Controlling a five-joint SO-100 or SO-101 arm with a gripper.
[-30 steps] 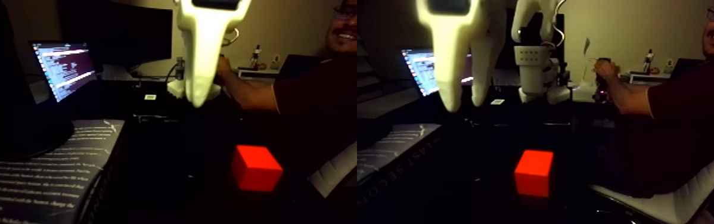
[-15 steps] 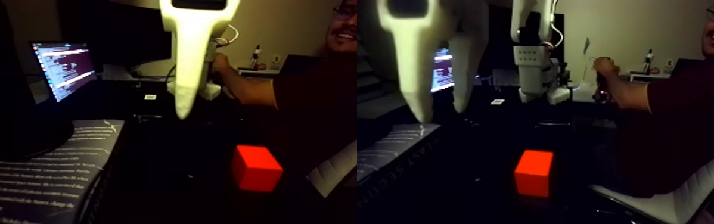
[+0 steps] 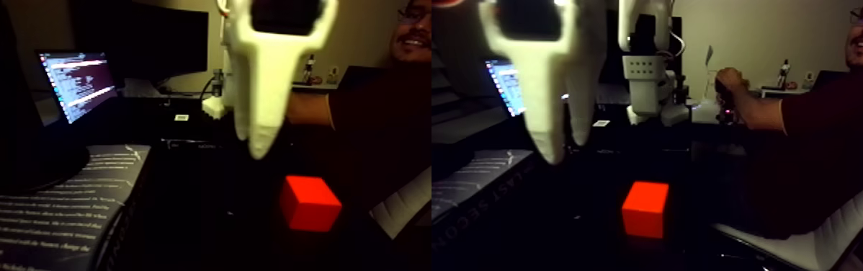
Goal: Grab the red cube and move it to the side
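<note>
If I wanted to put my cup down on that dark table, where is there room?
Bare dark table lies between the book and the red cube, and in front of the cube. Behind the cube it is crowded: the gripper hangs there, with a laptop and a person's arm beyond. The table's dark far right is hard to read.

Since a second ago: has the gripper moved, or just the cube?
Yes, the gripper moved: its tips now hang lower and further right against the laptop screen, closer above the red cube, which stayed put on the dark table.
</note>
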